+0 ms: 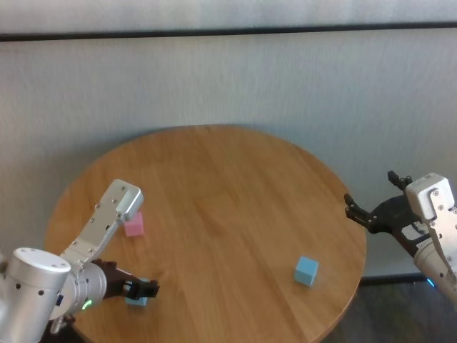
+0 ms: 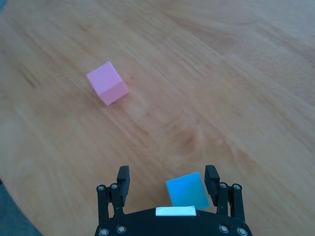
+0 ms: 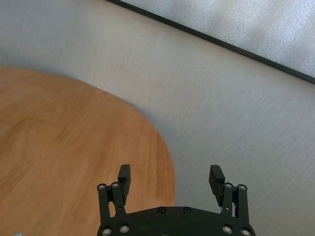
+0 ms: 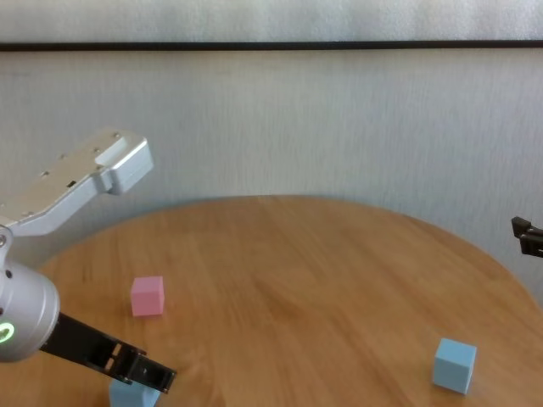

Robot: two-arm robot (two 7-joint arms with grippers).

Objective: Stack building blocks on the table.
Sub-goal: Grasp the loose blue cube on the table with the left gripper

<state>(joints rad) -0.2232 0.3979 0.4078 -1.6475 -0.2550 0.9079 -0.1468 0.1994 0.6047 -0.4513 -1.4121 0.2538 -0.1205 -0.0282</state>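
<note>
Reaching low at the near left: the left claw point(image 2: 167, 183) sits spread around a blue cube point(image 2: 187, 191), which lies off-centre, close to one finger point(image 2: 211, 178); the other finger stands clear of it, so nothing is pinched yet.
Likely reason: this looks like the first pick, the claw lined up to close on the cube and carry it to a base block.
Pink cube: point(image 1: 133, 224) resting on the table point(image 1: 228, 193) a little beyond the left claw, apart from the blue cube; it may serve as the base.
Second blue cube: point(image 1: 306, 271) alone on the near right of the table, well away from the other two.
Right claw: point(image 3: 170, 177) parked past the table's right edge, fingers wide apart, holding nothing.
Surface: round wooden top, warm orange-brown grain, flat.
Room: pale wall point(image 1: 285, 78) behind, crossed by a dark horizontal strip point(image 1: 228, 32).
Progress: judging by the layout, no cube is stacked yet.
</note>
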